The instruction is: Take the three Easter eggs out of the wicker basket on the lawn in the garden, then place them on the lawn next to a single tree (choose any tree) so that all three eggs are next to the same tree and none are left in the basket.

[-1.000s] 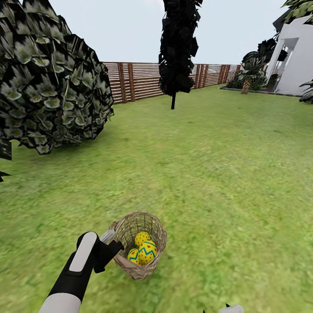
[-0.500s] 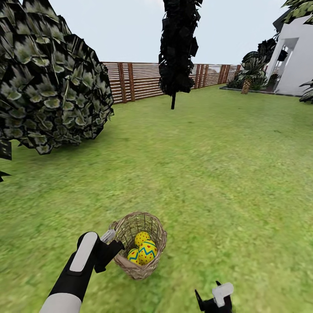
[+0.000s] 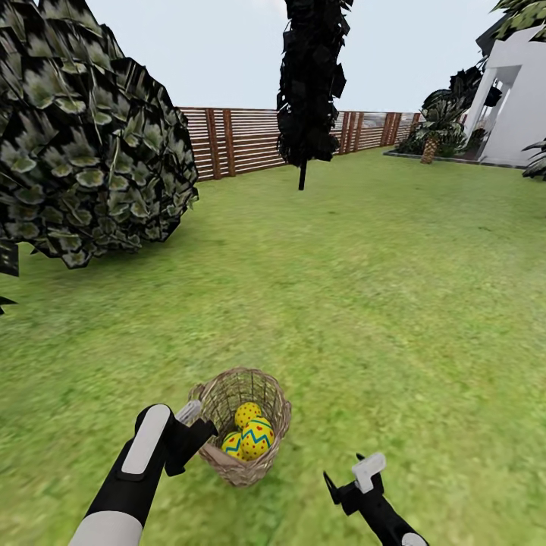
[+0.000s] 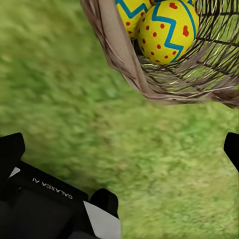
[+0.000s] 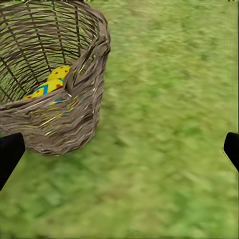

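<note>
The wicker basket (image 3: 241, 464) stands on the lawn (image 3: 379, 303) near me, with three yellow patterned Easter eggs (image 3: 257, 438) inside it. My left gripper (image 3: 194, 425) is open right beside the basket's left rim, nothing between its fingers. In the left wrist view the basket (image 4: 119, 55) and an egg (image 4: 167, 31) lie just beyond the gripper (image 4: 121, 149). My right gripper (image 3: 350, 475) is open, low over the grass to the basket's right, apart from it. The right wrist view shows the basket's side (image 5: 59, 119) and an egg (image 5: 52, 82). The tree shows in the head view.
A big leafy green mass (image 3: 83, 136) fills the left, its trunk hidden. A dark narrow tree (image 3: 309, 83) stands by the brown slat fence (image 3: 243, 140). A white house (image 3: 519, 98) and a palm (image 3: 434, 121) are at the far right. Open grass stretches ahead.
My right gripper has risen from the bottom edge of the head view, up and slightly left toward the basket. The left arm, basket and eggs have not moved.
</note>
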`<state>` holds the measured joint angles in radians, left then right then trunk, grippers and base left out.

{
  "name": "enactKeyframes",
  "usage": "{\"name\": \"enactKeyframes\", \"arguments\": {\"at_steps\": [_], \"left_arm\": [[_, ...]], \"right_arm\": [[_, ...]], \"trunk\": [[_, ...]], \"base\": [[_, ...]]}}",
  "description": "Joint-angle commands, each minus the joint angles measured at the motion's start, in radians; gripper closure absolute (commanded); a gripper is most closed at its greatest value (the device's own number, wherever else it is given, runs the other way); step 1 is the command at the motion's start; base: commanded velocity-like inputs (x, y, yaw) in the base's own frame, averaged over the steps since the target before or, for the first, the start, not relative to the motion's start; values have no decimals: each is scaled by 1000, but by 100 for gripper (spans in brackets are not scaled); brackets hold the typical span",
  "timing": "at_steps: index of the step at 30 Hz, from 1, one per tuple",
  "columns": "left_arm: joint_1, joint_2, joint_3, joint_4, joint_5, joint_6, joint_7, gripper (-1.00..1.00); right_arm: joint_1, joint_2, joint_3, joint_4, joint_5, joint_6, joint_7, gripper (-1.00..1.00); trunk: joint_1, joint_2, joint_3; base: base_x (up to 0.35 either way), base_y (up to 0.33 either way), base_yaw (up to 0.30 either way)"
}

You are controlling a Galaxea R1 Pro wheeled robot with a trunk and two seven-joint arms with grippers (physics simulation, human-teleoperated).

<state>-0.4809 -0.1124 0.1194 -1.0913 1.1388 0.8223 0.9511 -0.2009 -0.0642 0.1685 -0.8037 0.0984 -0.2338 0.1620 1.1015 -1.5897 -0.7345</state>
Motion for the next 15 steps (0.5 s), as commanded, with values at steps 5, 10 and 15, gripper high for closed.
{"name": "enactKeyframes", "arguments": {"at_steps": [5, 10, 15], "left_arm": [[0, 0, 0, 1, 0, 0, 0, -100], [0, -1, -1, -1, -1, 1, -1, -100], [-1, -1, -3, -11, -1, 1, -12, -100]], "right_arm": [[0, 1, -2, -23, -1, 8, -4, -100], [0, 5, -4, -21, -8, 9, -8, -100], [0, 7, -4, -19, -8, 5, -9, -100]], "trunk": [[19, -35, -16], [38, -70, -31], [58, -105, -47]], "base": [[0, 0, 0], [0, 0, 0], [0, 0, 0]]}}
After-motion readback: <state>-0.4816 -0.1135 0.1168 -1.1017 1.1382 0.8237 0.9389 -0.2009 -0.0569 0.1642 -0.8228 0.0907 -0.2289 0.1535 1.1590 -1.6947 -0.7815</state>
